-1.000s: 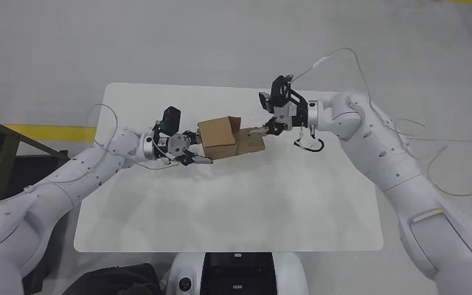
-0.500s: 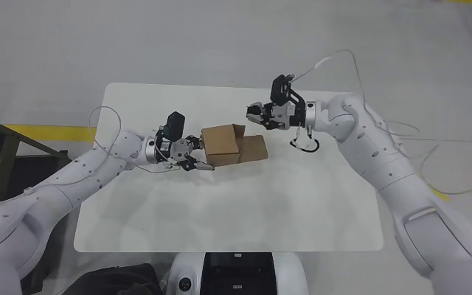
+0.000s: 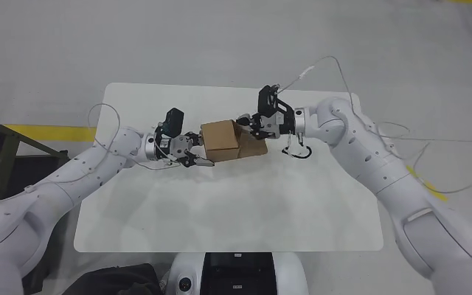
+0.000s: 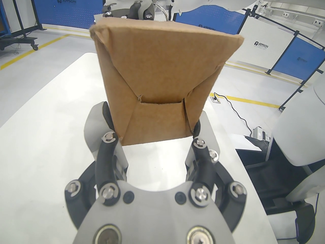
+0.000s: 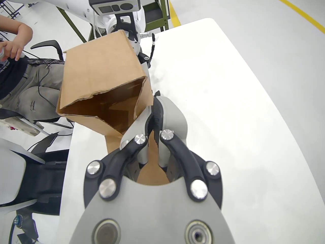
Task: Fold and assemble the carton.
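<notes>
Fingers [image 4: 93, 128] of the left gripper [image 4: 153, 119] are clamped across one end of the carton [image 4: 157, 72] over the table [image 3: 295, 214], and its flap [image 5: 152, 172] is pinched by the right gripper [image 5: 153, 114]; light, crushable cardboard is judged best held by the edges.

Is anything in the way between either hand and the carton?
Nothing visible is. The left hand straddles the carton directly, and the right hand is pinched on its flap.

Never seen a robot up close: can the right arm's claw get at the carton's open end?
Likely yes: the right claw is at that open end of the carton, seemingly pinching a flap, with nothing between. The left claw grips the opposite end.
</notes>
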Controlling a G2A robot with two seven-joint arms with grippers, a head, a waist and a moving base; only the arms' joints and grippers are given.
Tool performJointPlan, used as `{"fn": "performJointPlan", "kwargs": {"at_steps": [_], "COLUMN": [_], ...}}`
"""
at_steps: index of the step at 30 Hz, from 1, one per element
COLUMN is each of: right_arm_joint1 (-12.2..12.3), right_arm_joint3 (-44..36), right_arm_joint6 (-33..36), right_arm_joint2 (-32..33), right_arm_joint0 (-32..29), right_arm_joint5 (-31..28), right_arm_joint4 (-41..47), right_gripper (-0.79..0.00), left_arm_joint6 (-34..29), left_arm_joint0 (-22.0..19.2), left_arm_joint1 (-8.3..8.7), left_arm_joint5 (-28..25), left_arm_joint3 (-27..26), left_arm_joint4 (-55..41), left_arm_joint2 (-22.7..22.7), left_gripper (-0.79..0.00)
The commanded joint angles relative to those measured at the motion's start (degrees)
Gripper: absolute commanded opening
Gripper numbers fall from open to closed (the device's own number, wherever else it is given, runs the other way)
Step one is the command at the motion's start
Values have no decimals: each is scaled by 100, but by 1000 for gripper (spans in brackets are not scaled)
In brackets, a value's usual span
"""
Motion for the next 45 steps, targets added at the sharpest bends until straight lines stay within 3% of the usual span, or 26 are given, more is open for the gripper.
{"fn": "performJointPlan", "kwargs": {"at_steps": [1,15,30,41,45], "right_arm_joint1": [23,77,18,452,682], "right_arm_joint3": [-37,-341,-80,311,444], "right_arm_joint6": [-19,-30,-335,-651,-320], "right_arm_joint2": [-30,-510,-1038,-563,-255], "right_arm_joint0": [8,157,491,324,126], "right_arm_joint5": [0,0,0,0,0], "right_arm_joint4": [15,301,499,750,1133], "right_gripper": [-785,-785,-785,-785,-785], "left_arm_joint6": [0,0,0,0,0], "left_arm_joint0": [-2,10,7,-2,-8], "left_arm_joint1": [-10,-61,-75,-38,-22], "left_arm_joint5": [0,0,0,0,0], "left_arm_joint3": [31,109,87,203,226], "left_arm_joint4": [-16,-45,-63,-204,-281], "left_arm_joint2": [0,0,0,0,-11], "left_gripper": [-453,-462,-471,-483,-508]}}
